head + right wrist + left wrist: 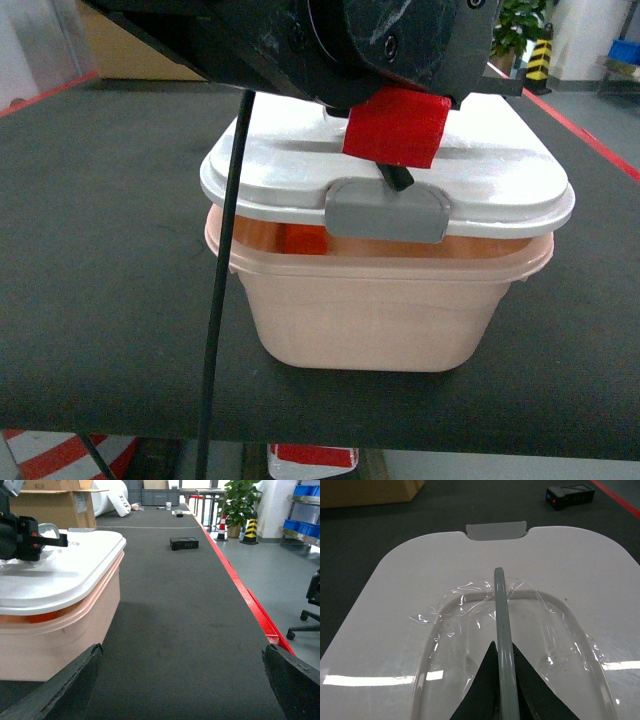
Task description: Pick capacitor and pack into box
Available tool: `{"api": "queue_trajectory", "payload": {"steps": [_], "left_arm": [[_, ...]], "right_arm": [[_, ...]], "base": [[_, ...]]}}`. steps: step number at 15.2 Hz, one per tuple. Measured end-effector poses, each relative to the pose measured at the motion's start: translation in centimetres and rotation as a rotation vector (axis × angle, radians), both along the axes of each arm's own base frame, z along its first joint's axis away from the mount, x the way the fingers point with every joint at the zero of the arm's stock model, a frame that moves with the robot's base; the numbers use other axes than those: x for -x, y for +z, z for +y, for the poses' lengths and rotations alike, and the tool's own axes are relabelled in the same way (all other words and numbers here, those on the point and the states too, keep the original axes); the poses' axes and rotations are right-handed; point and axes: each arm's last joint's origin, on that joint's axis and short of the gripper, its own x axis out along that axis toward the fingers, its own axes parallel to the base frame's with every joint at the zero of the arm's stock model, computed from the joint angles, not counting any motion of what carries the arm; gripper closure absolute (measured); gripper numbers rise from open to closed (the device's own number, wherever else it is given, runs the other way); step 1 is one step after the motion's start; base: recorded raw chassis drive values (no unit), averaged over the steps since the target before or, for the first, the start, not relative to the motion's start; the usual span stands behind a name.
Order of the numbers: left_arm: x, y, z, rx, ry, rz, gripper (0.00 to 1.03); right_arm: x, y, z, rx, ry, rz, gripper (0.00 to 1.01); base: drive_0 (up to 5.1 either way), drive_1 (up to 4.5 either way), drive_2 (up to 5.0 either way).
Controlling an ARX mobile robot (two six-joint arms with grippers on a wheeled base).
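Pink plastic tub (pixel 370 310) w/ white lid (pixel 300 170) resting on top, one grey latch (pixel 385 212) at front. Orange shape inside, prob. the small orange capacitor (pixel 305 240). Left gripper (pixel 504 645) pinches the lid's thin grey handle (pixel 501 605). Right gripper (pixel 180 680) spread wide, beside tub over dark mat (pixel 180 605); red edge (pixel 240 585) to its right.

A white lid (pixel 420 620) with a grey latch (pixel 496 530) at its far edge is seen from above, its clear recessed handle (pixel 503 645) being gripped between the dark fingers (pixel 482 690) of the left gripper (pixel 504 700), with a cardboard box (pixel 365 491) and a black device (pixel 570 496) lying beyond on the dark table (pixel 445 515).
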Motion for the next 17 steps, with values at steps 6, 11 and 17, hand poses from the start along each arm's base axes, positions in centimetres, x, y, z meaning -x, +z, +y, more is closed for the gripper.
{"api": "queue_trajectory", "payload": {"steps": [6,11,17], "left_arm": [[0.2,-1.5,0.1,0.017,0.029,0.045,1.01],[0.6,-2.3,0.2,0.051,-0.003,0.043,0.78],[0.9,3.0,1.5,0.129,-0.03,-0.145,0.04]], "right_arm": [[0.0,0.0,0.0,0.0,0.0,0.0,0.03],[0.0,0.0,0.0,0.0,0.0,0.0,0.03],[0.0,0.0,0.0,0.0,0.0,0.0,0.03]], "base": [[0.0,0.0,0.0],[0.0,0.0,0.0],[0.0,0.0,0.0]]}}
